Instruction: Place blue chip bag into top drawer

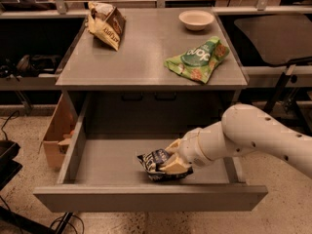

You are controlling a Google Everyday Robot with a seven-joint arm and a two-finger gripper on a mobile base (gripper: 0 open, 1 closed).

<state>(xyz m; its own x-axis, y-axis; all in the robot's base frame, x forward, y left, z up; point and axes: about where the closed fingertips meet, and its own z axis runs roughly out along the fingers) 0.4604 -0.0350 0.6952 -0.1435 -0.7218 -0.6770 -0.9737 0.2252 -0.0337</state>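
Nearest the camera: flat front panel of the top drawer (146, 199), standing fully open under the grey cabinet (146, 87). Just behind that panel, right of centre, lies the blue chip bag (151, 161) — crumpled, white lettering showing, well within the drawer walls; resting on the drawer floor or just above it, cannot tell which. Beside it, inside the drawer at the bag's right side, sits the gripper (171, 162), tan fingers (176, 168) opening to release the bag. Behind the gripper, white arm (253, 135) reaching in from the right across the drawer's right wall. Left of the drawer and lower down, open cardboard box (54, 135). Farther back, on top of the cabinet: green bag (197, 60) at right, towards the front edge; tan-and-brown bag (105, 26) at far left; pale bowl (196, 19) at far right — all three well apart.
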